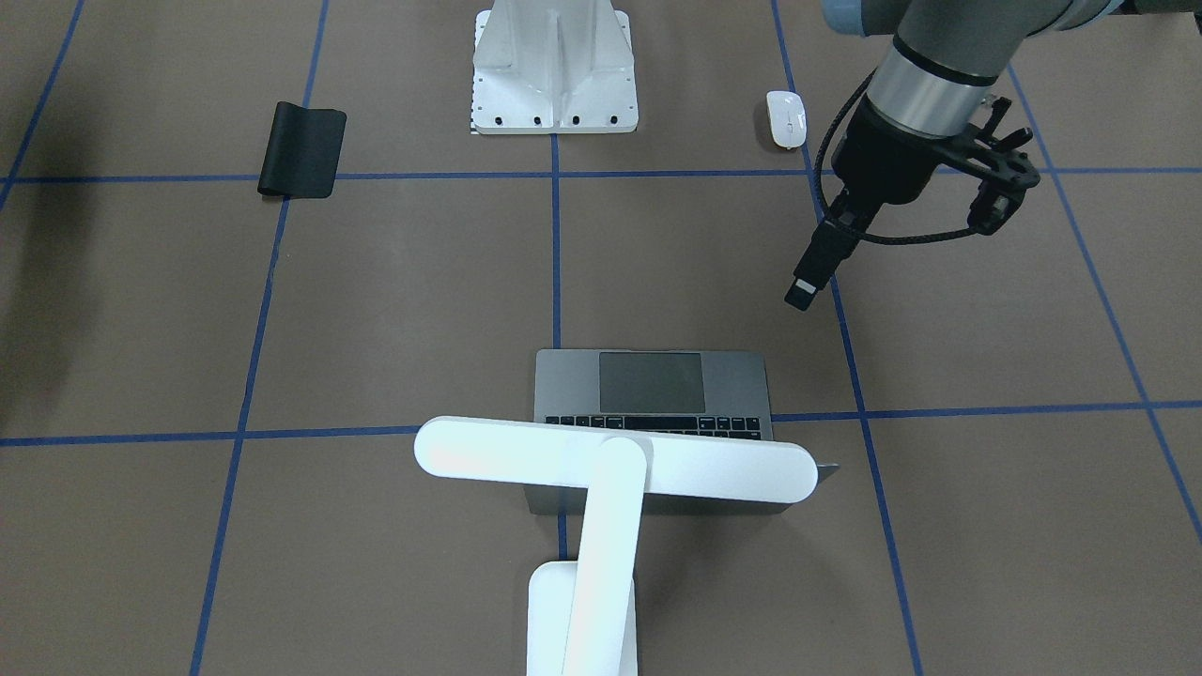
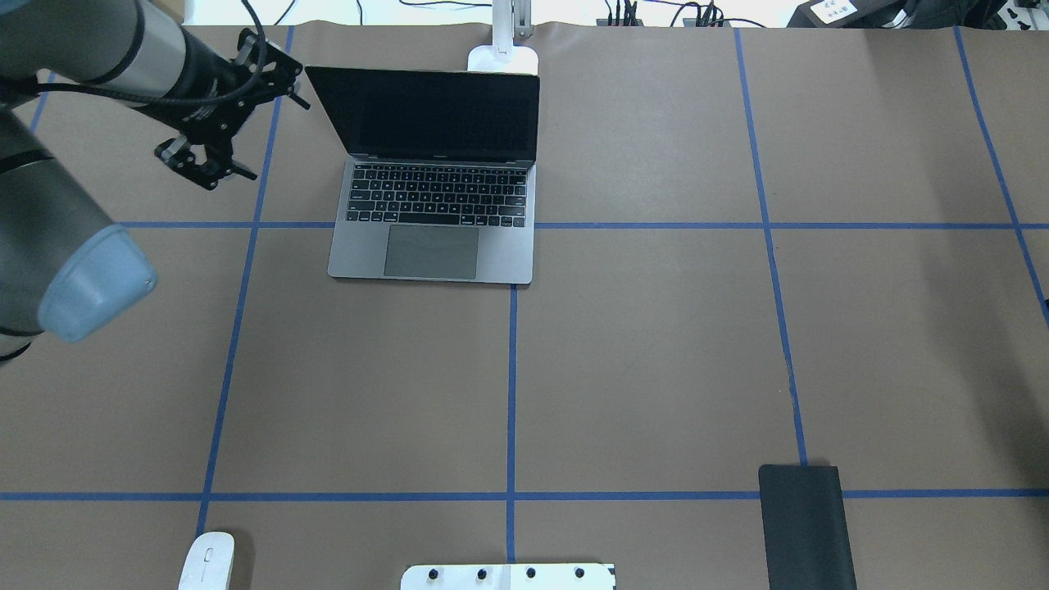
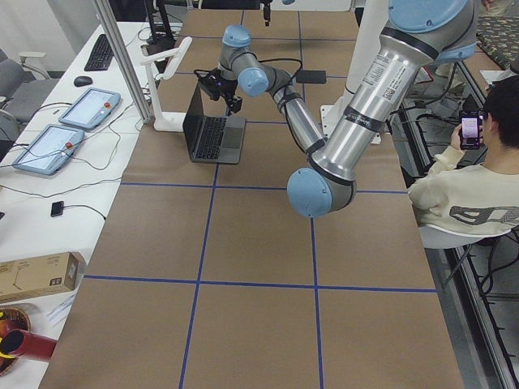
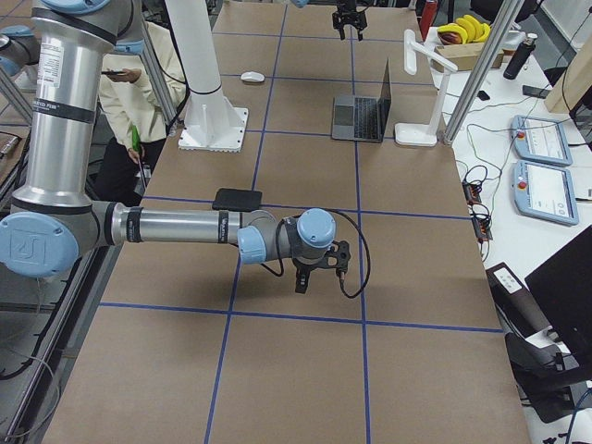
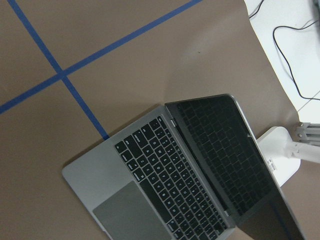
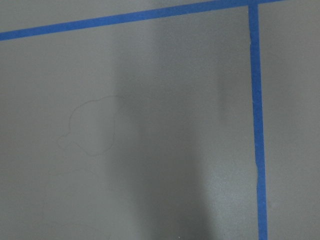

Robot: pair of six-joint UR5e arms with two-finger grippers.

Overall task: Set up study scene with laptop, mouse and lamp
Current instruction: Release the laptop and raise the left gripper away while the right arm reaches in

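Note:
The space-grey laptop [image 1: 657, 380] stands open on the table with its screen dark; it also shows in the overhead view [image 2: 434, 246] and the left wrist view [image 5: 150, 190]. The white lamp [image 1: 615, 462] stands behind it, its bar head over the lid. The white mouse [image 1: 786, 118] lies near the robot's base on the left arm's side, and also shows in the overhead view [image 2: 207, 561]. My left gripper [image 1: 800, 296] hangs in the air beside the laptop and holds nothing; its jaws are open. My right gripper [image 4: 319, 273] hovers over bare table; it is open.
A thin black mat [image 1: 302, 150] lies on the right arm's side, near the robot. The white bolted pedestal [image 1: 554, 75] stands at the middle of the table's robot edge. Blue tape lines cross the brown table. An operator [image 3: 462, 194] sits beside the table.

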